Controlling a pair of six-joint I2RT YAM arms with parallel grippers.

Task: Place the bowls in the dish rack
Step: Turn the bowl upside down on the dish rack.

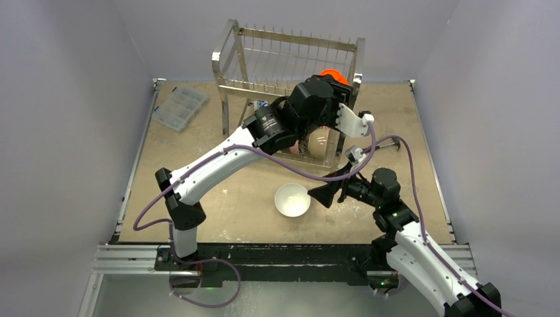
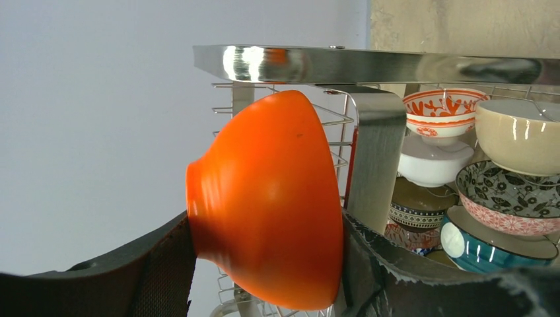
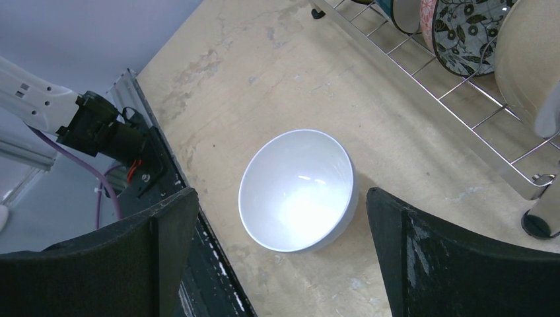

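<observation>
An orange bowl [image 2: 271,198] is gripped upside down between two black fingers [image 2: 155,274] at lower centre. A steel bar of the dish rack [image 2: 376,65] is seen across the top, with other bowls [image 2: 505,198] packed at right.

White arms [image 1: 218,162], black joints [image 1: 188,212], purple cables [image 1: 302,173]

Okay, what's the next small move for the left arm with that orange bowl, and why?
Probably ease the orange bowl inward over the dish rack's upper prongs before letting go. The left gripper clamps it upside down at the rack's end, and the lower tier already looks crowded with bowls.
</observation>
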